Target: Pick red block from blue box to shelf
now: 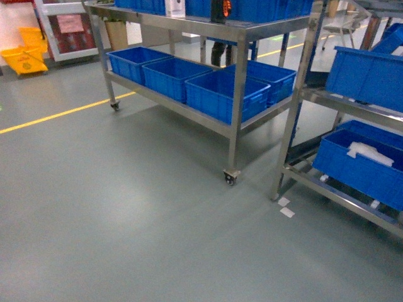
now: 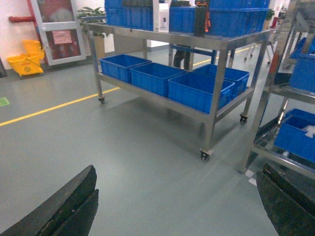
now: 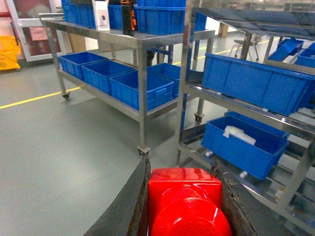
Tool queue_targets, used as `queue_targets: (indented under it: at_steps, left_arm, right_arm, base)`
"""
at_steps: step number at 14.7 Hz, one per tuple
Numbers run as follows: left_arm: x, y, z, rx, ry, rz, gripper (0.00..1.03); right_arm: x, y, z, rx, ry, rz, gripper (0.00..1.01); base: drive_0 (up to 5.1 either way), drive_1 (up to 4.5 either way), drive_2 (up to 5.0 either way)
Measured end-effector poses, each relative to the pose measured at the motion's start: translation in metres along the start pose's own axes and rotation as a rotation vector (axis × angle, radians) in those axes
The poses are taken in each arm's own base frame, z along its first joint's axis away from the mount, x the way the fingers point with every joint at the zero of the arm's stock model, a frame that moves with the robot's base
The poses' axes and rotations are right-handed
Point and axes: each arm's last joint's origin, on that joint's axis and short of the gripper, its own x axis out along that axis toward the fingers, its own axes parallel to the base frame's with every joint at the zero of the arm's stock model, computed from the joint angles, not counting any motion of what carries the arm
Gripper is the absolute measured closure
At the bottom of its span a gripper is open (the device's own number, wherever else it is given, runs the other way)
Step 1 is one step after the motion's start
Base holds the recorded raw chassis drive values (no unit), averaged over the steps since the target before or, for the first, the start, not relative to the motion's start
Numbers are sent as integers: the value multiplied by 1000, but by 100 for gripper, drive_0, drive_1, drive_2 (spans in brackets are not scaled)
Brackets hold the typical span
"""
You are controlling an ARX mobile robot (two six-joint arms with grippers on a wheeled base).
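Note:
In the right wrist view the glossy red block (image 3: 184, 196) fills the bottom centre, stud toward the camera, and my right gripper (image 3: 181, 166) is shut on it with a finger pressed to each side. The steel shelf (image 3: 183, 98) stands just ahead and to the right of it, with dark blue crates on its tiers. My left gripper (image 2: 178, 172) is open, its dark fingers (image 2: 74, 201) far apart over bare floor with nothing between them. The shelf (image 1: 296, 107) rises at the right of the head view, where neither gripper shows. Blue boxes are in view.
A wheeled steel cart (image 1: 238, 94) with several dark blue crates (image 1: 217, 94) stands ahead at centre. One crate low on the shelf (image 1: 359, 167) holds a white item (image 1: 370, 153). A yellow floor line (image 1: 63, 113) and a yellow mop bucket (image 1: 25, 53) lie far left. Grey floor spreads in front.

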Motion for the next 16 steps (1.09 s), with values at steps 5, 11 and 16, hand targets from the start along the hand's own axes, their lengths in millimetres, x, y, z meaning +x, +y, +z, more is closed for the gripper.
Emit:
queue_targets:
  at_steps: [5,11,16]
  left_arm:
    - [0,0,0,0,0,0,5]
    - [0,0,0,0,0,0,5]
    - [0,0,0,0,0,0,5]
  right_arm:
    - [0,0,0,0,0,0,74]
    - [0,0,0,0,0,0,74]
    - [0,0,0,0,0,0,74]
  base:
    - [-163,-163,-163]
    - [-164,-164,-164]
    - [-159,-159,-159]
